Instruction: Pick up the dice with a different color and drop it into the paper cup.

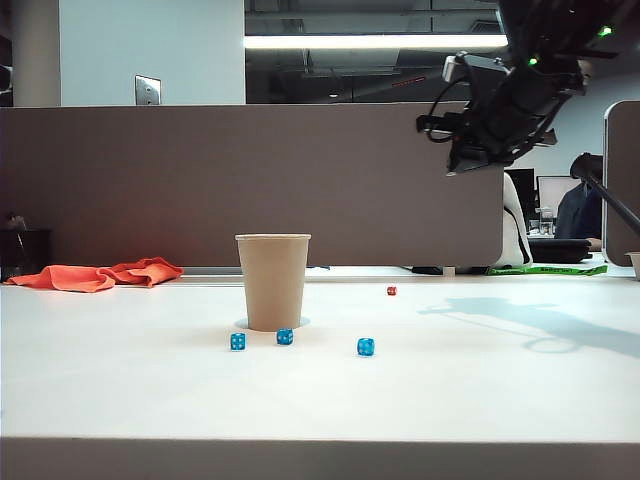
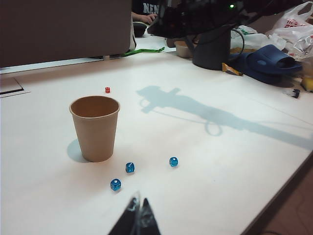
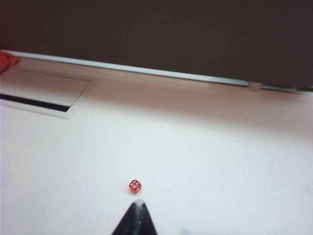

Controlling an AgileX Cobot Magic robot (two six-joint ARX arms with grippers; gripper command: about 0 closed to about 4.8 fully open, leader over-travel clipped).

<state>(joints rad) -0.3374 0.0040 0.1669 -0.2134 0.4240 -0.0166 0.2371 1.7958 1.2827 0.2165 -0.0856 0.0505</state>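
The tiny red dice [image 1: 391,291] lies alone on the white table, behind and to the right of the tan paper cup [image 1: 273,281]. The cup stands upright and shows nothing inside in the left wrist view, cup [image 2: 95,127], red dice [image 2: 107,90] beyond it. Three blue dice [image 1: 285,337] lie in front of the cup. My right gripper [image 3: 139,201] is shut and holds nothing, its tip pointing at the red dice [image 3: 135,186] just ahead; its arm [image 1: 500,110] hangs high above the table's right side. My left gripper [image 2: 139,201] is shut, holds nothing, and sits short of the nearest blue dice [image 2: 115,184].
An orange cloth [image 1: 100,275] lies at the back left before a brown partition [image 1: 250,170]. In the left wrist view a dark container [image 2: 211,49], a blue slipper [image 2: 266,61] and plastic bags [image 2: 296,24] crowd the far corner. The table edge [image 2: 283,191] runs close by.
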